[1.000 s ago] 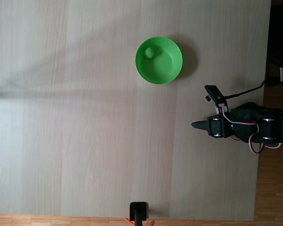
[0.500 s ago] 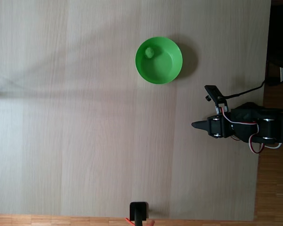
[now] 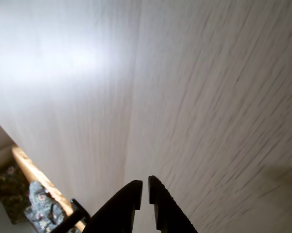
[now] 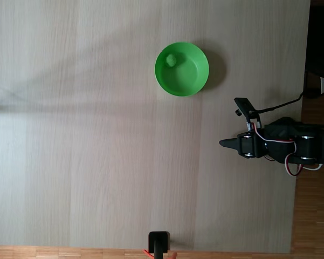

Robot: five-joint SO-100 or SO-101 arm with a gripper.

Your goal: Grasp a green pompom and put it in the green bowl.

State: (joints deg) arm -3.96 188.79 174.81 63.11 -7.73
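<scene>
A pale wooden table (image 4: 97, 135) seen from directly above in the fixed view, with a round bright green bowl (image 4: 190, 81) sitting toward the upper right of centre. Inside the bowl, resting against its upper-left inner wall, lies the green pompom (image 4: 172, 60), a small fuzzy ball nearly the same colour as the plastic around it. The black robot arm (image 4: 283, 145) sits folded at the table's right edge, well apart from the bowl, with red and white wires looping over its joints and its gripper (image 4: 224, 143) pointing left over bare wood. In the wrist view the gripper (image 3: 145, 187) rises from the bottom edge as two dark ridged fingers (image 3: 161, 204), nearly pressed together with only a thin slit between them and nothing held. Beyond them is bare, light-streaked tabletop. With the pompom already in the bowl, the task looks complete. The pompom appears very light, soft and compressible, not fragile or slippery; its fuzz should catch well on the ridged fingers. If it needed lifting again, a gentle pinch across its middle would likely do, approached from above to clear the bowl's rim.
</scene>
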